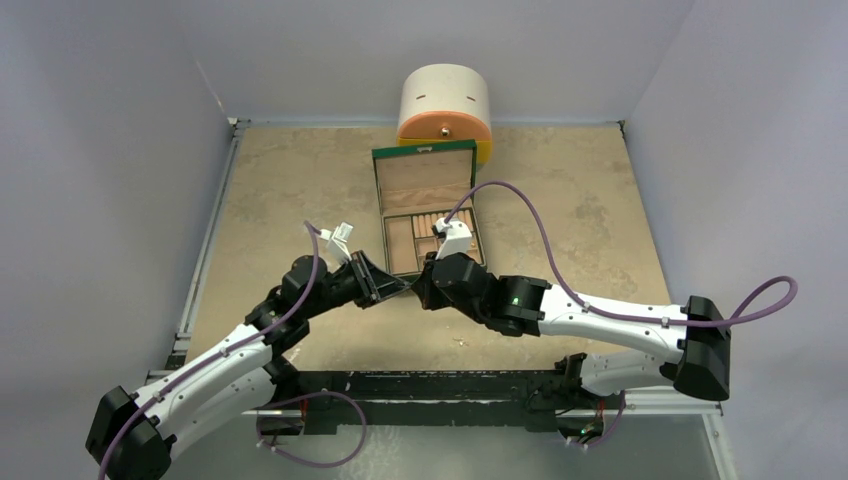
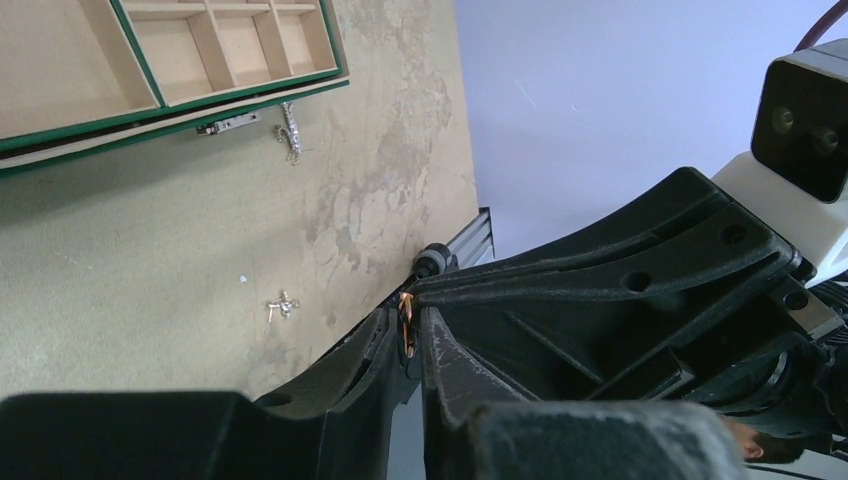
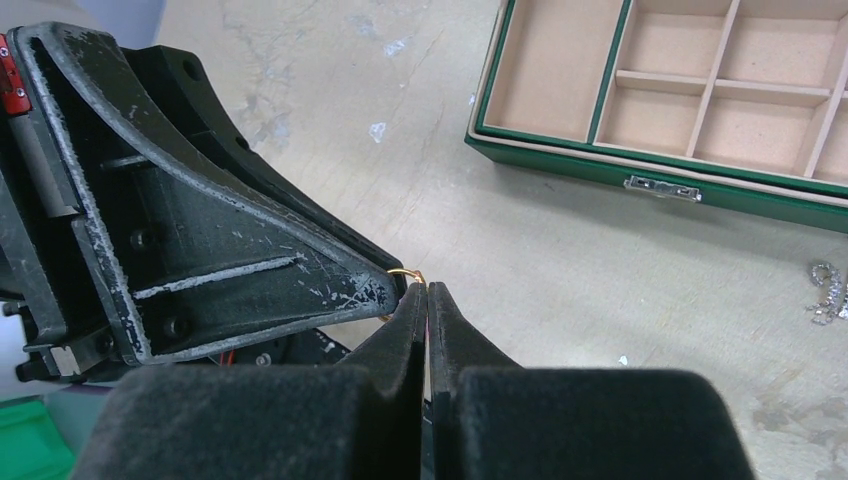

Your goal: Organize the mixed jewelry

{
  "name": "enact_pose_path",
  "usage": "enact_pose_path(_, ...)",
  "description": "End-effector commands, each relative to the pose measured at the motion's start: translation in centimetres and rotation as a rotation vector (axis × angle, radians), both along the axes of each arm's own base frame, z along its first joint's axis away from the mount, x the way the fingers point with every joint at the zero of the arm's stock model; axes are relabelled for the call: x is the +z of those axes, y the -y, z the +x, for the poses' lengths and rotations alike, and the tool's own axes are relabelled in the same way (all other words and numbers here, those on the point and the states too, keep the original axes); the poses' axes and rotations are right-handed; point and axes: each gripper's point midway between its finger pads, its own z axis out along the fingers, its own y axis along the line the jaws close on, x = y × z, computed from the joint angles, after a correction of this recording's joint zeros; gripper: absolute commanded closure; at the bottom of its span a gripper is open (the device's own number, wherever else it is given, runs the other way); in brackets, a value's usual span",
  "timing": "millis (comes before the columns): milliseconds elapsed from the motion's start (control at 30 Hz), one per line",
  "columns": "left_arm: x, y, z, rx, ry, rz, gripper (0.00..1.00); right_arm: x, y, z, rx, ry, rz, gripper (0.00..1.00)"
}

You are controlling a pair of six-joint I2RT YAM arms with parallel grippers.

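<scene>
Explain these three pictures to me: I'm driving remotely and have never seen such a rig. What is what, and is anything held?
The machine is two robot arms bolted at the near edge of the table, each ending in a two-finger hand. The wide picture looks down from above and behind them; the other two come from a camera on each wrist. On the table stands an open green box with tan compartments, and behind it a round cream and orange container. Silvery pieces lie near the box. The right hand is shut on a gold ring. The left hand meets it tip to tip, fingers nearly together around that ring; whether it grips is unclear.
</scene>
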Motion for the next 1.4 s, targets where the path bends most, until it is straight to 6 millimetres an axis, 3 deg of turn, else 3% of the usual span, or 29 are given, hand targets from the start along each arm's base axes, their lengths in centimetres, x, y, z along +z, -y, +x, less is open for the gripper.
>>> enact_pose_path(0, 1.4, 0.1, 0.0, -0.016, 0.060, -0.028, 0.89, 3.0, -1.3, 0.1, 0.008, 0.026, 0.090, 1.00)
enact_pose_path(133, 1.3, 0.1, 0.0, -0.015, 0.056, -0.023, 1.00, 3.0, -1.3, 0.1, 0.009, 0.027, 0.095, 1.00)
enact_pose_path(400, 1.8, 0.1, 0.1, -0.011, 0.067, -0.031, 1.00, 3.0, -1.1, -0.2, 0.017, 0.023, 0.107, 1.00)
enact_pose_path(600, 2.3, 0.1, 0.1, -0.010, 0.087, -0.044, 1.00, 3.9, -0.2, -1.2, 0.037, 0.008, 0.163, 0.78)
enact_pose_path(800, 4.5, 0.6, -0.3, -0.049, 0.144, -0.112, 1.00, 5.1, 1.1, -2.3, 0.102, 0.046, 0.205, 0.69)
enact_pose_path(1100, 9.2, 1.3, -2.7, -0.190, 0.295, -0.229, 1.00, 9.1, 3.3, -4.1, 0.228, 0.170, 0.337, 0.61)
enact_pose_path(1367, 11.4, 1.4, -5.1, -0.327, 0.392, -0.229, 1.00, 13.0, 4.8, -6.2, 0.360, 0.263, 0.463, 0.58)
